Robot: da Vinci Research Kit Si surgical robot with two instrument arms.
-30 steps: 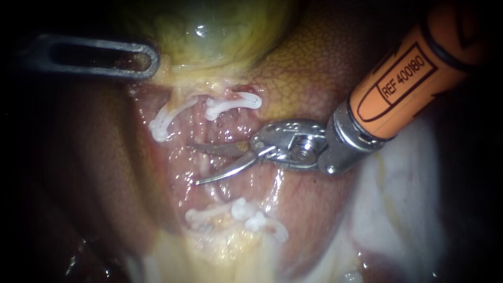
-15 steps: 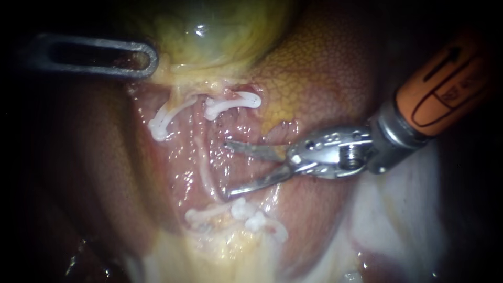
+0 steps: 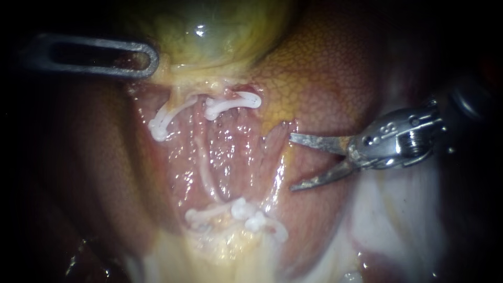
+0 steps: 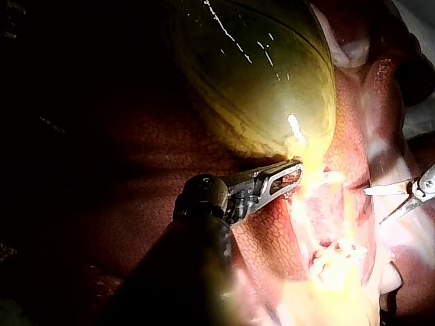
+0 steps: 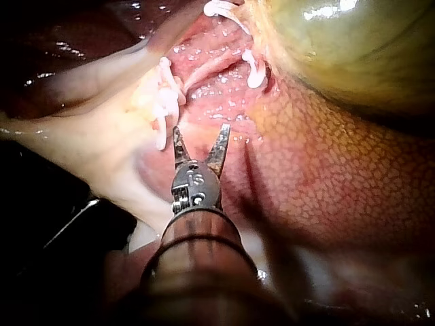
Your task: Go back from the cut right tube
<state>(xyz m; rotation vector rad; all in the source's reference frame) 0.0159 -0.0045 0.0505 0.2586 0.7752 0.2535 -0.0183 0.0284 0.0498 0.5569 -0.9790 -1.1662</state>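
Over the one liver [image 3: 325, 68], my left instrument [image 3: 149, 60] lies level, jaws clamped on the single gallbladder's [image 3: 209, 31] lower edge. My right instrument [image 3: 292, 161] slants in with its blades wide and empty. I count four clips [image 3: 233, 103]. The cut right tube [image 3: 237, 121], I think, lies between them, left of the blades.

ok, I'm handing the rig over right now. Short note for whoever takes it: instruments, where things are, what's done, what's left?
Left instrument: tip at the lower edge of the gallbladder.
Right instrument: blades open, holding nothing, to the right of the clipped area.
Things: upper clips and lower clips are in place. A pale tube runs between them on the left side. I cannot clearly pick out the cut ends of the right tube.
Done: the blades are clear of the clips and the tube.
Left: probably a little more withdrawal towards the right, keeping the open blades off the liver.
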